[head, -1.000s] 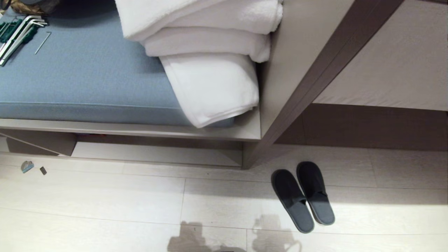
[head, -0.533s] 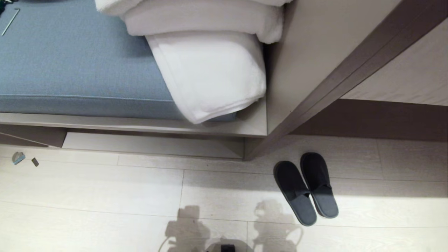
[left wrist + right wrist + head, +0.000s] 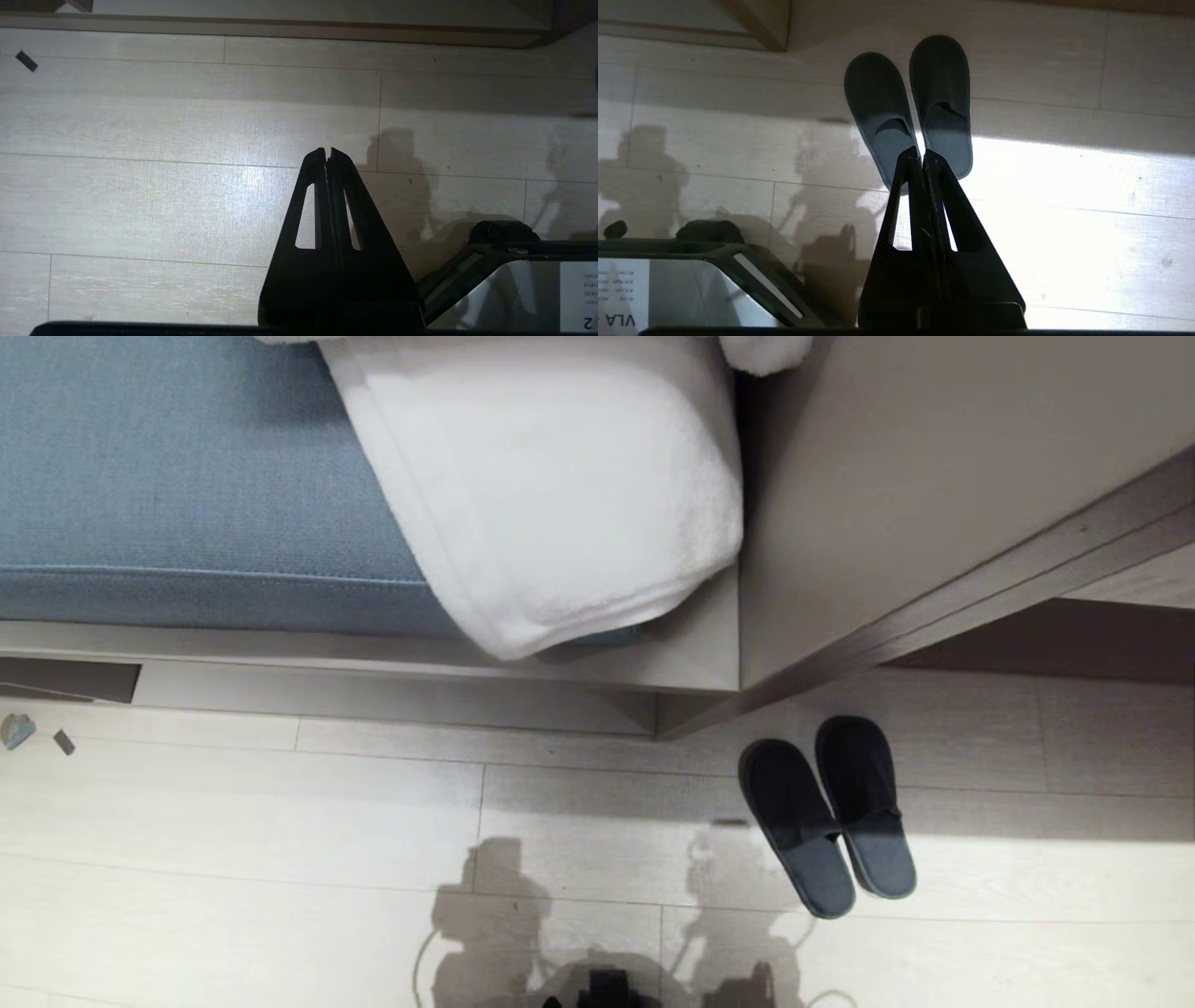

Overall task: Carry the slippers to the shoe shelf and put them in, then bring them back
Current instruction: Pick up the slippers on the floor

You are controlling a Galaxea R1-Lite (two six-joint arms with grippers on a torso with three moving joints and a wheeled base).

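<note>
Hanging nearest the robot, both arms point down over the pale plank floor (image 3: 233,821), each with its jaws pressed together on nothing. The left gripper (image 3: 325,151) hovers above bare boards. The right gripper (image 3: 922,151) hovers just short of the heels of the slippers (image 3: 826,812), not touching them as far as the right wrist view shows. Neither arm shows in the head view; only their shadows fall on the near floor.

A little farther out and to the right, the slippers lie side by side on the floor, a narrow gap between them, toes pointing away from the robot and open heels toward it.

Beyond them and to the left is the shoe shelf (image 3: 392,700), the low bay under the bench, with its pale bottom board showing and no shoes on the visible part. Above it sits the blue cushion (image 3: 168,476) with a folded white towel (image 3: 551,495) draped over its right end; a tall beige panel (image 3: 915,504) rises to the right.

By my reading the task has barely begun: the slippers are not yet picked up, and the grasp, the carry to the shelf, the placing and the return all remain.
</note>
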